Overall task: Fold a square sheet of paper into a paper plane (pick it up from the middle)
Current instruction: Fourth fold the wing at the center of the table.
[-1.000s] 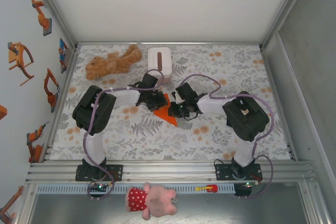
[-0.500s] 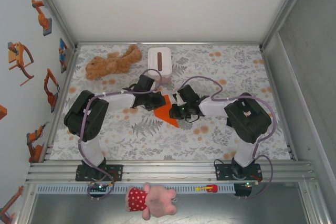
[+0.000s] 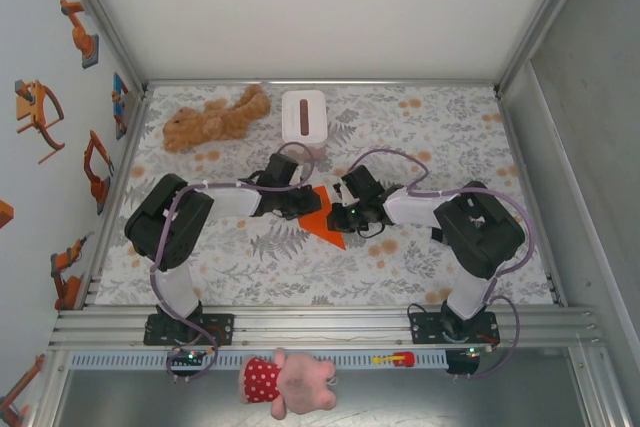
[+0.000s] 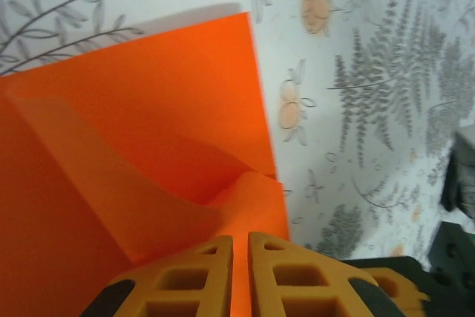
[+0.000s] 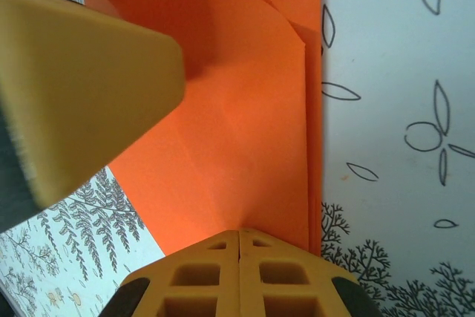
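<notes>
The orange sheet of paper (image 3: 325, 219) is partly folded into a pointed wedge, its tip toward the near right, at the middle of the floral table. My left gripper (image 3: 304, 203) is over its left side. In the left wrist view the left gripper (image 4: 240, 239) is slightly open over a raised, buckled flap of the paper (image 4: 148, 131). My right gripper (image 3: 341, 214) meets the paper from the right. Seen from the right wrist, the right gripper (image 5: 239, 234) is shut on the edge of the layered paper (image 5: 237, 124), with a left finger (image 5: 89, 87) close above.
A white tissue box (image 3: 304, 116) and a brown teddy bear (image 3: 215, 117) lie at the back of the table. A pink plush toy (image 3: 290, 383) rests on the front rail. Frame posts and walls bound both sides.
Both grippers and the paper have shifted slightly toward the near right. The left arm's elbow has swung, and the two grippers have stayed close together on the paper.
</notes>
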Controlling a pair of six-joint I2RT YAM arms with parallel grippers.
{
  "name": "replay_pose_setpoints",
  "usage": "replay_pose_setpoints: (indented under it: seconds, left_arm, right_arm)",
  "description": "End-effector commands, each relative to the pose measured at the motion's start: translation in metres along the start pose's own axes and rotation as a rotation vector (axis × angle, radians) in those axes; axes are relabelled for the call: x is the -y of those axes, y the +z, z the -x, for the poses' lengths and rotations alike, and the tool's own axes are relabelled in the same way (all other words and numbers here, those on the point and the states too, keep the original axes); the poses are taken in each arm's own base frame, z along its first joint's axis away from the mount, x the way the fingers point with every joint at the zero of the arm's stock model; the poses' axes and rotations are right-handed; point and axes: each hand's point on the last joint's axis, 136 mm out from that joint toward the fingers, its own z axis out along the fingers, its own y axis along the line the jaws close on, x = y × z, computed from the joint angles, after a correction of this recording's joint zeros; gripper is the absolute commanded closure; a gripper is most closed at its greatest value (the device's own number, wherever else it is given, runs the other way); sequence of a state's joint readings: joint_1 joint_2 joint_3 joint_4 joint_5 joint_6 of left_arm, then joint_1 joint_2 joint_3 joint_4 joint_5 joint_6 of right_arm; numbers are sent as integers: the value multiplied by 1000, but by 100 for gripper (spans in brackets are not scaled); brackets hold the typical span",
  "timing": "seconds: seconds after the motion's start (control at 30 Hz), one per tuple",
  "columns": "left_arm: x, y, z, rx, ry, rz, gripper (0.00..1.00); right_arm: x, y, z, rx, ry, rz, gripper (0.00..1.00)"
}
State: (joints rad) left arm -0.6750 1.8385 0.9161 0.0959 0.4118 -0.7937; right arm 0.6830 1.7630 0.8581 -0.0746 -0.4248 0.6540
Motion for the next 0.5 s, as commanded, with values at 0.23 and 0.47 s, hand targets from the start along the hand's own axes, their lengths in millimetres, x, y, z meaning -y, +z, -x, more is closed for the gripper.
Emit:
replay_pose_setpoints:
  seconds: [0.23,0.47]
  left_arm:
    - [-43,8,15,-7,-28,128,86]
    - [-69,-5,46,32,-57,218,86]
  right_arm:
    - [68,4,-58,-211,87,-291,100]
    - [77,6,-66,-234,102,-322,100]
